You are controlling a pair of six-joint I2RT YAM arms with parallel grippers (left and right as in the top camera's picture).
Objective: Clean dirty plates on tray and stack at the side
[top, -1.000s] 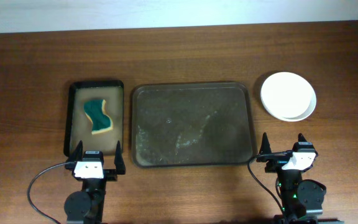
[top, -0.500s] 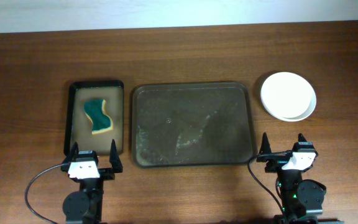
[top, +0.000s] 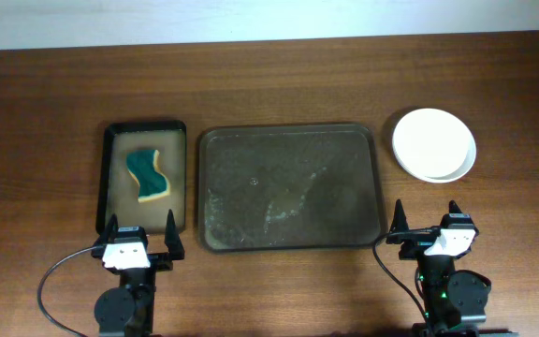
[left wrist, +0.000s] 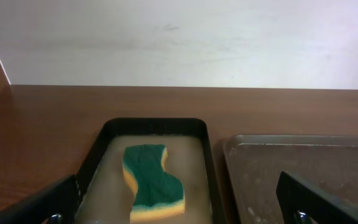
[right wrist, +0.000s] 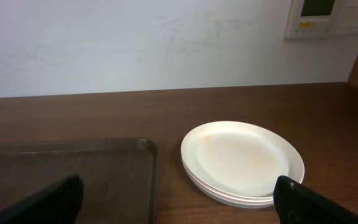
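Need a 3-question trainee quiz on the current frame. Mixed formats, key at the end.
1. Fill in: the stack of plates sits on the table to the ___ of the large tray (robot's side).
2. True or false: a plate lies on the large tray.
3. Multiple choice: the sponge lies A) on the large tray, B) in the small black tray, C) on the stack of plates.

Key: 1 right; 2 false; 3 B.
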